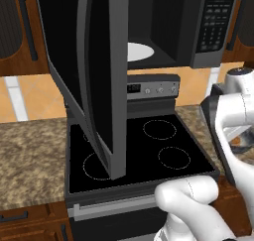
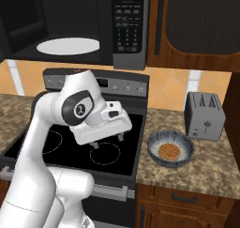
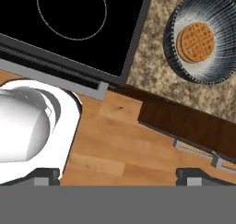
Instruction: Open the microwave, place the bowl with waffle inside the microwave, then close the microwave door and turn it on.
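Here the bowl (image 2: 171, 150) sits near the counter's (image 2: 201, 173) front edge.

No legible text; microwave (image 2: 75, 25) keypad and display markings too blurred

microwave door (image 1: 101, 81) swung open | turntable (image 1: 136, 51) bare | stove (image 1: 149, 150) below

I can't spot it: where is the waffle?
In the bowl on the counter right of the stove, before the toaster, lies the waffle.
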Available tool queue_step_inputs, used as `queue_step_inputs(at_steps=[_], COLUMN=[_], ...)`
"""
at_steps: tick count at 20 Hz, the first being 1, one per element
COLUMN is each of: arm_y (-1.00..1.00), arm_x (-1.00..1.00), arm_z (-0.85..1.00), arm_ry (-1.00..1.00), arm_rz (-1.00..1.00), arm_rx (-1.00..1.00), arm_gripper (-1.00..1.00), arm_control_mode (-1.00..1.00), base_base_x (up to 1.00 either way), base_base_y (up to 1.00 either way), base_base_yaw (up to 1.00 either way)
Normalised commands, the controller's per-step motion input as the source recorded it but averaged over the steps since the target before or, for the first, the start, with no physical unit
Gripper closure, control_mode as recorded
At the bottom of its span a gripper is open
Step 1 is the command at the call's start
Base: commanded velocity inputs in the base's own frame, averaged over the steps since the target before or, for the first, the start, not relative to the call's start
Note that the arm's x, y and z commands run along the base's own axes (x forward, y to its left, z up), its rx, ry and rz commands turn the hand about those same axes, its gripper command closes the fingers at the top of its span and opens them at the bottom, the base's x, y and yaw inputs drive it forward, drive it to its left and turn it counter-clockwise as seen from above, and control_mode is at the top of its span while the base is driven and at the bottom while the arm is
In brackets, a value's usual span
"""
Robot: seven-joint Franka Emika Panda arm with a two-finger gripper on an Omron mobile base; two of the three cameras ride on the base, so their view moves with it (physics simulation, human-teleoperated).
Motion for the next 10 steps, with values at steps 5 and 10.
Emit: queue_step_inputs(at_steps=[5,10], arm_y=[-0.11,-0.3], arm_x=[0.54,0.34], arm_z=[-0.16,-0.19], arm_ry=[0.01,0.0], arm_rz=[0.0,0.0], arm_rx=[0.0,0.0], arm_gripper=[-1.0,-1.0], arm_control_mode=[-1.0,-1.0], base_base_x=[0.0,0.0], base_base_y=[0.0,0.0], base_base_yaw=[0.0,0.0])
